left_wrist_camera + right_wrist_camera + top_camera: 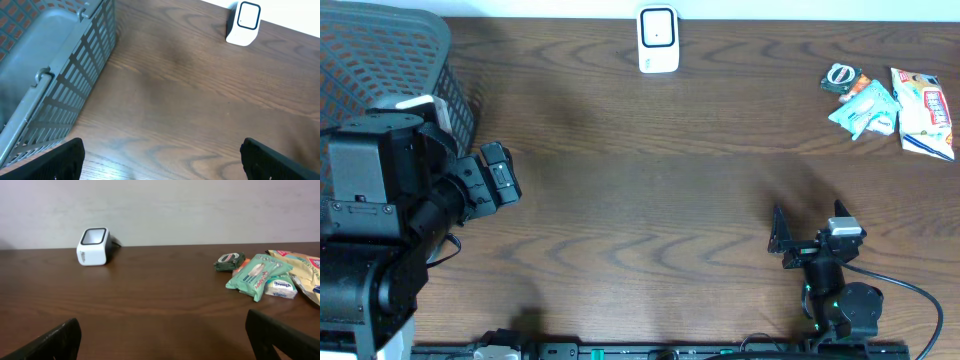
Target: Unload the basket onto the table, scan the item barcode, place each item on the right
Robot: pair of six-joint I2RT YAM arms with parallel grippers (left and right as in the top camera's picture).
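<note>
Wood table [650, 200]: scanner [658, 40] at far edge, packets [865, 108] far right. Left gripper [162, 157], right gripper [164, 335] spread wide, released.

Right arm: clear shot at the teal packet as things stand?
Probably yes. The right gripper is open and empty, with only bare table between it and the teal packet. A white pack rests against the packet, so the pinch may be tight.

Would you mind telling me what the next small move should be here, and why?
Probably reach the right gripper forward and to its right, toward the teal packet. The gripper is open and holds nothing, no item is in front of the barcode scanner yet, and the packet lies on that arm's side, at the near edge of the pile.
</note>
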